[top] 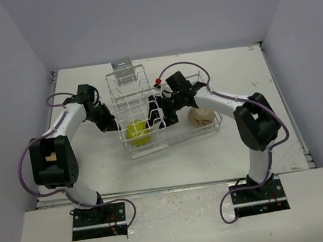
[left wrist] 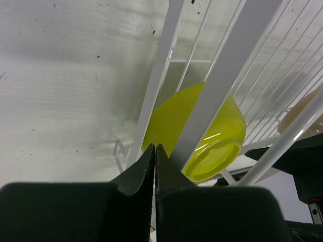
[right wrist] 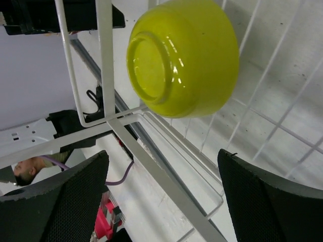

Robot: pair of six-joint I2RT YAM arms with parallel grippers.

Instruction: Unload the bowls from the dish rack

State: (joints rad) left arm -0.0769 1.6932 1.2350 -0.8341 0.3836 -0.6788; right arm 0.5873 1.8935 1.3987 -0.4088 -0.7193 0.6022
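Bowls are in the rack [top: 128, 101]: the yellow bowl [top: 137, 132] leans on its side, the tan bowl [top: 200, 117] sits further right. They look light, hard and slippery, so pinch the rim. Right claw [right wrist: 162, 156] is spread wide by the yellow bowl. Left claw [left wrist: 155, 148] is pressed together, empty.

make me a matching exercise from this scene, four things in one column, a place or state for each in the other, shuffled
Column one:
1. yellow-green bowl
2. tan bowl
3. left gripper
4. right gripper

Column two:
A. open, fingers spread wide
B. in the right part of the dish rack
C. shut, fingers pressed together
D. in the near-left part of the dish rack

Pairs: 1-D, 2-B, 3-C, 4-A
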